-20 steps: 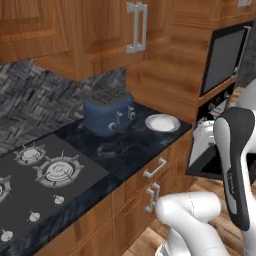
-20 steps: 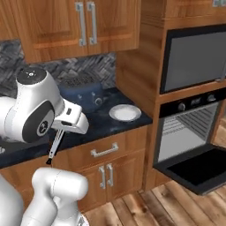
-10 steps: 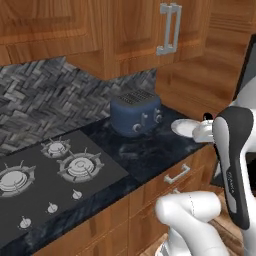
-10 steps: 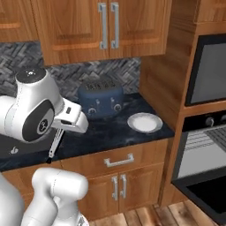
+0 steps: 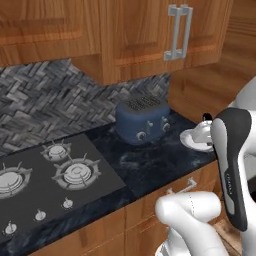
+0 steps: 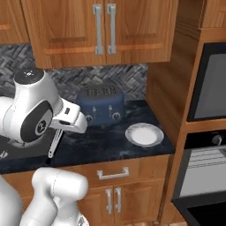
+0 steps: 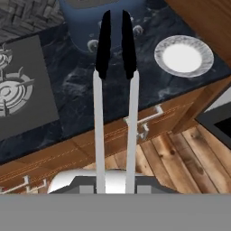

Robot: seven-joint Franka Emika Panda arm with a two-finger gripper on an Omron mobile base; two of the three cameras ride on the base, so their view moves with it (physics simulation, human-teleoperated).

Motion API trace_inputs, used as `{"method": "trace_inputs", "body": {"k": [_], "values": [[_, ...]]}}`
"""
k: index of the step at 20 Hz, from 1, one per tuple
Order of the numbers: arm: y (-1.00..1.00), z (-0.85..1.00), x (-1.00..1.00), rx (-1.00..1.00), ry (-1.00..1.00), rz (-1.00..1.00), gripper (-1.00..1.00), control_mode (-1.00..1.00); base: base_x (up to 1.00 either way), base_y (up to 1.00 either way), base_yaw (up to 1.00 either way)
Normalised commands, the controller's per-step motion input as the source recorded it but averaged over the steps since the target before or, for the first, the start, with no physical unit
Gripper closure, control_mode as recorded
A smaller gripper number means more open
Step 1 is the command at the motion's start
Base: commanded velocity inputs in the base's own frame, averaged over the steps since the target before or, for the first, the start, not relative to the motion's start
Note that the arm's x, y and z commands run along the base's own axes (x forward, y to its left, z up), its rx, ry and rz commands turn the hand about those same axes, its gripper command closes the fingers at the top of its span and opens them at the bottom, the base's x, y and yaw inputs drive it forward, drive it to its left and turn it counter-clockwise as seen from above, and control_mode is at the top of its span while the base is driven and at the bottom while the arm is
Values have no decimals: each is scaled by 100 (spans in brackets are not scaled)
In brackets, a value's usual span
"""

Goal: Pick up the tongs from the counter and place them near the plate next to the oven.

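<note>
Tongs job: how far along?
Done: the tongs are off the counter, the gripper shut on them; they hang above the cabinet front in the hand view. In hand: carrying them toward the plate beside the oven. Left: setting them down on the bare counter near the plate, then releasing.

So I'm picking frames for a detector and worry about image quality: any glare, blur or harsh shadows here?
Left base view: sharp, with soft sheen on the counter and no hard shadows. Right base view: evenly lit, with the plate crisp and the oven glass dull. Hand view: the tongs loom large and stretched toward the camera, and the toaster is cropped.
</note>
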Motion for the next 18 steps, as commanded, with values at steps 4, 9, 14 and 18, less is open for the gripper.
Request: {"method": "trace_inputs", "body": {"k": [4, 9, 14, 18], "values": [[0, 0, 0, 0, 0, 0, 100, 100, 34, -39, 20], [0, 0, 0, 0, 0, 0, 100, 100, 45, 0, 5], [0, 0, 0, 0, 0, 0, 100, 100, 66, -1, 0], [0, 0, 0, 0, 0, 0, 100, 100, 0, -3, 0]]}}
